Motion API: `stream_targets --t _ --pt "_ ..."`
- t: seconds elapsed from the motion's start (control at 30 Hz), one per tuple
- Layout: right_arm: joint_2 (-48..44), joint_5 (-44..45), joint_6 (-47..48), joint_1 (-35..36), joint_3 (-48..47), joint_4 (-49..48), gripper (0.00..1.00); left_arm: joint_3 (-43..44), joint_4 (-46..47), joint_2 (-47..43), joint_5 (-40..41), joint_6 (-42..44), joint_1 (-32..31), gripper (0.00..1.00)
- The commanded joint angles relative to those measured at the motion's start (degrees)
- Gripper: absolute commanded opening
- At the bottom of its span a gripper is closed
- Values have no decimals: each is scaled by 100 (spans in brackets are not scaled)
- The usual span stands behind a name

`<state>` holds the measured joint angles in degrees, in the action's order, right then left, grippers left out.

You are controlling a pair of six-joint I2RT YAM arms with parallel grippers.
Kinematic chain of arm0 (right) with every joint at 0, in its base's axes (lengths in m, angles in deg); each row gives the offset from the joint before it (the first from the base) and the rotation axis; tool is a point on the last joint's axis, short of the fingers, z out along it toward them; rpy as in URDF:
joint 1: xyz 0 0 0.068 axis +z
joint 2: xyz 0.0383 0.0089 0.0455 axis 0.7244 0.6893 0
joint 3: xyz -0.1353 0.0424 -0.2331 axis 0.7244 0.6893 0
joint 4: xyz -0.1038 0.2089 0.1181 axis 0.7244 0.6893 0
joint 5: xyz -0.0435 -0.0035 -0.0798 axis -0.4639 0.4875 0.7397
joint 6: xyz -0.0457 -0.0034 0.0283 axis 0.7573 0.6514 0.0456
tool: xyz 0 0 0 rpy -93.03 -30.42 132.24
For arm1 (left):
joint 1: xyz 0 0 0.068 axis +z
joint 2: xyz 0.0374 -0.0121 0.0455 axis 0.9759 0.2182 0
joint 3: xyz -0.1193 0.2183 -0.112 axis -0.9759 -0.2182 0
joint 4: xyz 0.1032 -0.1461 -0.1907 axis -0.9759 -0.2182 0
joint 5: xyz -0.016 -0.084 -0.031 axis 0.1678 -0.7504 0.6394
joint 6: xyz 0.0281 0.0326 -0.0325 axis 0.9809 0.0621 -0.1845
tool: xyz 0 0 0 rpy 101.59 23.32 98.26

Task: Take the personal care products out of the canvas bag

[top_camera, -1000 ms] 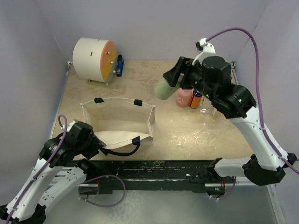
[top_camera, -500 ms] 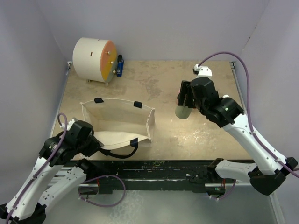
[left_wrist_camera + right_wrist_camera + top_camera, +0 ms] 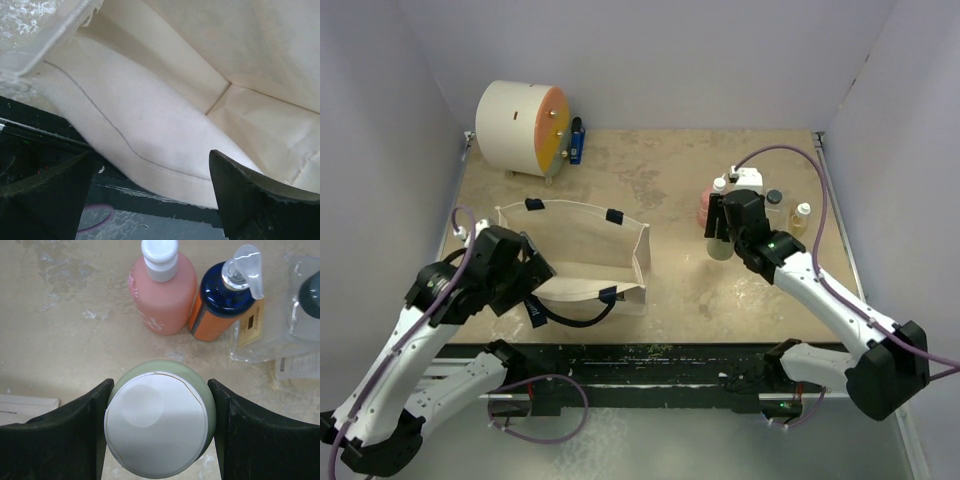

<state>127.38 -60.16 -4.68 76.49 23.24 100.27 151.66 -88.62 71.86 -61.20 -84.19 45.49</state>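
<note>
The canvas bag (image 3: 582,250) stands open at centre-left, and no product shows in the part of its inside that I can see. My left gripper (image 3: 535,285) is at its near rim, open, and the cream fabric (image 3: 165,130) lies loose between the wide jaws. My right gripper (image 3: 720,232) is shut on the olive-green jar (image 3: 160,427), with a finger pressed on each side. Just beyond the jar stand the pink white-capped bottle (image 3: 162,292) and the orange dark-capped bottle (image 3: 220,310). The clear dark-capped bottle (image 3: 775,202) and the tiny yellowish bottle (image 3: 801,218) stand to their right.
A big white drum with an orange face (image 3: 520,128) and a small blue item (image 3: 577,140) sit at the back left. The bag's dark strap (image 3: 575,318) loops just short of the table's front edge. Purple walls close in on three sides.
My right arm came down and right with the jar, to beside the pink bottle. My left gripper opened, let go of the bag's near rim and shifted farther in.
</note>
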Motion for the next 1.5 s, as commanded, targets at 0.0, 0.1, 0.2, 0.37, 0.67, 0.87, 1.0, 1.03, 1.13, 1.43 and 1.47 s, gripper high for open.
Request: stream_targets --t 0.0,0.1,0.2,0.37,0.67,0.87,1.0,1.03,1.13,1.43,1.47 --pt "175 61 354 22 219 -2212 0 505 -121 -433 134 217 -4 100" --pt "404 32 444 16 469 -2804 0 739 -216 -526 124 253 -7 99" --pt "593 42 417 -15 638 -3144 0 1062 -289 -492 138 405 -9 99" --pt "853 54 477 -81 889 -3624 0 1751 -408 -150 274 850 -8 99" --pt "1236 -86 562 -160 1247 -3891 7 2325 -375 131 381 1403 -9 99" --pt "1029 -181 622 -160 1318 -3631 64 2602 -274 137 361 1766 -9 99" --pt "728 -10 565 -168 1023 -2910 92 2827 -207 216 317 2044 -7 99" --pt "643 -21 539 -164 940 -2720 94 2882 -206 254 292 2096 -8 99" --pt "292 -223 458 -162 663 -2058 98 3020 -173 359 196 2228 -9 99" --pt "-864 -701 320 -166 -1468 902 100 3932 -22 774 -32 2801 -9 99" --pt "-986 -767 338 -167 -1766 1325 100 4161 -37 897 -68 2870 -7 99"
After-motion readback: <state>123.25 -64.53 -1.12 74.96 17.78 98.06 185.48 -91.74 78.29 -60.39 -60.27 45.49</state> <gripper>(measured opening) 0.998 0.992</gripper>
